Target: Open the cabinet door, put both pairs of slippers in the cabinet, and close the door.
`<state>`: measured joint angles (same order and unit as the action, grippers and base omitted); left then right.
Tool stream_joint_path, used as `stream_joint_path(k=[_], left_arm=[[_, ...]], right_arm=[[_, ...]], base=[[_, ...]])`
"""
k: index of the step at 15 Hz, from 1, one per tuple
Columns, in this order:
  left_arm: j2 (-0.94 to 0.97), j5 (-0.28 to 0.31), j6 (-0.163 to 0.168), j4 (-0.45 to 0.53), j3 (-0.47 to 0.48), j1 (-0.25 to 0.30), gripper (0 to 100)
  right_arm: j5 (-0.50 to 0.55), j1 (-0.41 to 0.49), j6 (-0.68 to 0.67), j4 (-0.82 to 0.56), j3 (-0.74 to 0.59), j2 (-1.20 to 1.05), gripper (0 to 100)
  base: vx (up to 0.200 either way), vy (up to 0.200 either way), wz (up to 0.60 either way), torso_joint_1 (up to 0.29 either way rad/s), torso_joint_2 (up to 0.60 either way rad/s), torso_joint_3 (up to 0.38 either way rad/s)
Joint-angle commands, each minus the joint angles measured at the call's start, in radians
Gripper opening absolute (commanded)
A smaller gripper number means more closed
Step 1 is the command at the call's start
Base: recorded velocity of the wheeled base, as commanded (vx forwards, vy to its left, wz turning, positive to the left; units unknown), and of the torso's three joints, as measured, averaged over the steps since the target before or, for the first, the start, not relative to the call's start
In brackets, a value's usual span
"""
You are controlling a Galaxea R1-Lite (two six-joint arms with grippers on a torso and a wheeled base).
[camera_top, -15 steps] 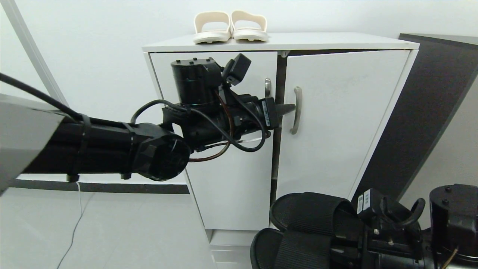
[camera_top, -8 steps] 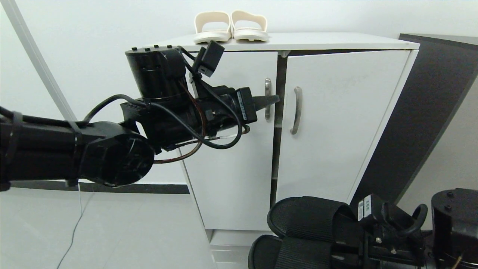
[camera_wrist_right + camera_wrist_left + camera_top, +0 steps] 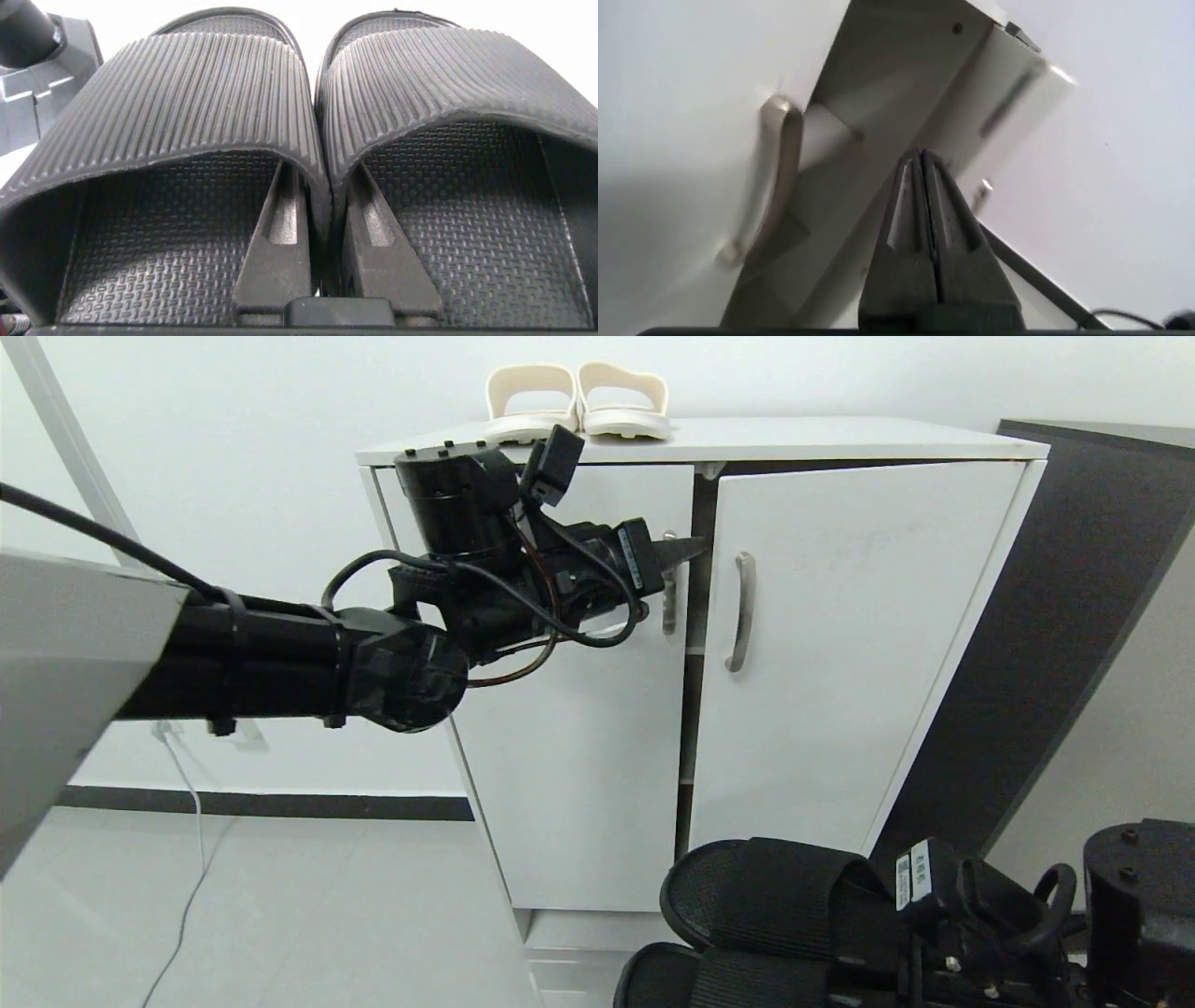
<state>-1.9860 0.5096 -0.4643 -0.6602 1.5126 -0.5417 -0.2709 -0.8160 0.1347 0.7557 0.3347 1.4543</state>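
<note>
Arm on left (image 3: 280, 663) outstretched toward cabinet (image 3: 840, 616), jaws clenched; right jaws gripping black slippers (image 3: 215, 103).

White wall (image 3: 233, 429), dark skirting stripe (image 3: 261, 805), pale floor (image 3: 327, 915), dark panel (image 3: 1074, 616) on right.

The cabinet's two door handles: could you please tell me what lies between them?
In the head view, a dark open gap separates the left handle from the right handle; the left gripper points at its upper part.
</note>
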Motion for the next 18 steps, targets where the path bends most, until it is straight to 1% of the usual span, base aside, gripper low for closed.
stream_joint_path(k=[1, 2, 4, 5, 7, 8, 9, 10, 11, 12, 13, 14, 16, 17, 18], left_arm=[[-0.071, 0.000, -0.004, 0.004, 0.052, -0.011, 0], [-0.073, 0.000, -0.004, 0.005, 0.051, -0.018, 0], [-0.062, -0.008, -0.013, -0.002, 0.032, -0.046, 0], [-0.043, -0.013, -0.011, -0.007, 0.012, -0.060, 0], [0.032, -0.013, -0.008, -0.032, -0.094, -0.093, 0], [0.072, -0.013, -0.007, -0.065, -0.158, -0.116, 0], [0.093, -0.013, -0.007, -0.085, -0.192, -0.132, 0], [0.139, -0.013, -0.005, -0.121, -0.272, -0.181, 0], [0.173, -0.013, 0.004, -0.131, -0.316, -0.216, 0], [0.182, -0.013, 0.013, -0.131, -0.327, -0.227, 0], [0.187, -0.014, 0.022, -0.131, -0.334, -0.227, 0], [0.203, -0.017, 0.024, -0.131, -0.350, -0.215, 0], [0.276, -0.034, 0.024, -0.130, -0.425, -0.146, 0], [0.369, -0.037, 0.026, -0.122, -0.509, -0.087, 0], [0.455, -0.037, 0.030, -0.121, -0.584, -0.037, 0]], right_arm=[[-0.001, -0.003, 0.000, 0.001, -0.002, 0.000, 0], [-0.001, -0.008, 0.000, -0.001, -0.003, 0.000, 0], [-0.001, -0.020, -0.001, -0.015, -0.003, 0.001, 0], [-0.001, -0.022, -0.001, -0.016, -0.003, 0.001, 0], [-0.001, -0.025, 0.000, -0.016, -0.003, 0.003, 0], [-0.001, -0.026, 0.000, -0.016, -0.003, 0.005, 0], [0.001, -0.026, 0.000, -0.016, -0.003, 0.006, 0], [0.001, -0.031, 0.000, -0.016, -0.003, 0.006, 0], [0.001, -0.031, 0.000, -0.016, -0.003, 0.006, 0], [0.001, -0.031, -0.001, -0.016, -0.003, 0.008, 0], [0.002, -0.029, -0.001, -0.016, -0.002, 0.009, 0], [0.005, -0.022, -0.006, -0.013, 0.003, 0.017, 0], [0.005, 0.031, -0.009, -0.013, 0.023, 0.032, 0], [0.004, 0.066, -0.010, -0.010, 0.032, 0.049, 0], [0.005, 0.077, -0.018, -0.010, 0.040, 0.058, 0]], base=[[0.000, 0.000, 0.00, 0.000, 0.00, 0.000], [0.000, 0.000, 0.00, 0.000, 0.00, 0.000], [-0.200, 0.000, 0.00, 0.002, 0.00, 0.005], [-0.200, 0.000, 0.00, 0.002, 0.01, 0.002], [-0.200, 0.000, 0.00, 0.002, 0.00, -0.002], [-0.200, 0.000, 0.00, 0.002, 0.00, 0.007], [-0.200, 0.000, 0.00, -0.002, 0.00, 0.002], [-0.200, 0.000, 0.00, -0.002, 0.00, 0.007], [-0.200, 0.000, 0.00, -0.002, 0.00, 0.007], [-0.200, 0.000, 0.00, 0.002, 0.01, -0.002], [0.000, 0.000, 0.00, 0.000, 0.00, 0.000], [0.000, 0.000, 0.00, 0.000, 0.00, 0.000], [0.000, 0.000, 0.00, 0.000, 0.00, 0.000], [0.000, 0.000, 0.00, 0.000, 0.00, 0.000], [0.000, 0.000, 0.00, 0.000, 0.00, 0.000]])
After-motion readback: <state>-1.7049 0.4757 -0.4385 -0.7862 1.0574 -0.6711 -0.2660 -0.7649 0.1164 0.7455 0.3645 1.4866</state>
